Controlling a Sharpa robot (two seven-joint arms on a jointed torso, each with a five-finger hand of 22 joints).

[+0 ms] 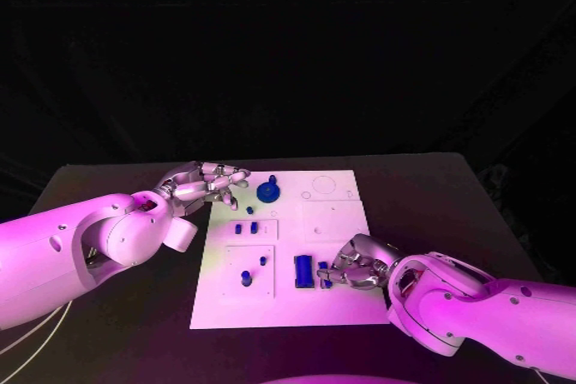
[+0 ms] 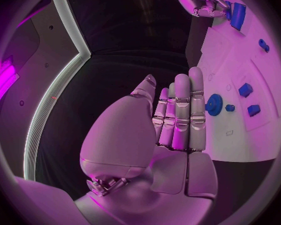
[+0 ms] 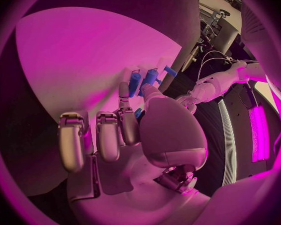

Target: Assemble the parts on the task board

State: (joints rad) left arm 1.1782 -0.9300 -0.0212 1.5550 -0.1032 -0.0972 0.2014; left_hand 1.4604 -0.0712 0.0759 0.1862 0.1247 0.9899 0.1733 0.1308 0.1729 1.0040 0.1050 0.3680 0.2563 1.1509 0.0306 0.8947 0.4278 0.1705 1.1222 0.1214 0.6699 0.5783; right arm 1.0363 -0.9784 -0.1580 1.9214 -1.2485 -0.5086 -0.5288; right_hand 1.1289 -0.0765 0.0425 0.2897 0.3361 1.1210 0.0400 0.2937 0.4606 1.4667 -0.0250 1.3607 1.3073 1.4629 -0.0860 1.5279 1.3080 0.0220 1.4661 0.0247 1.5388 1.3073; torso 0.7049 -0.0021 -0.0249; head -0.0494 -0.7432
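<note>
While your right hand (image 1: 350, 270) works its fingers round a small blue part (image 1: 324, 275) on the white board (image 1: 330, 234), seemingly pinching it, watch for tilt or jamming. Left hand (image 1: 206, 185), fingers straight, empty, could nudge the blue knob (image 1: 266, 188).

Bare table (image 1: 468, 192) right of the task board (image 1: 336, 234), open to approach. Far left corner blocked by the left hand (image 1: 206, 184) (fingers straight, over the edge); near middle crowded by the right hand (image 1: 355, 267) beside a blue block (image 1: 304, 271).
</note>
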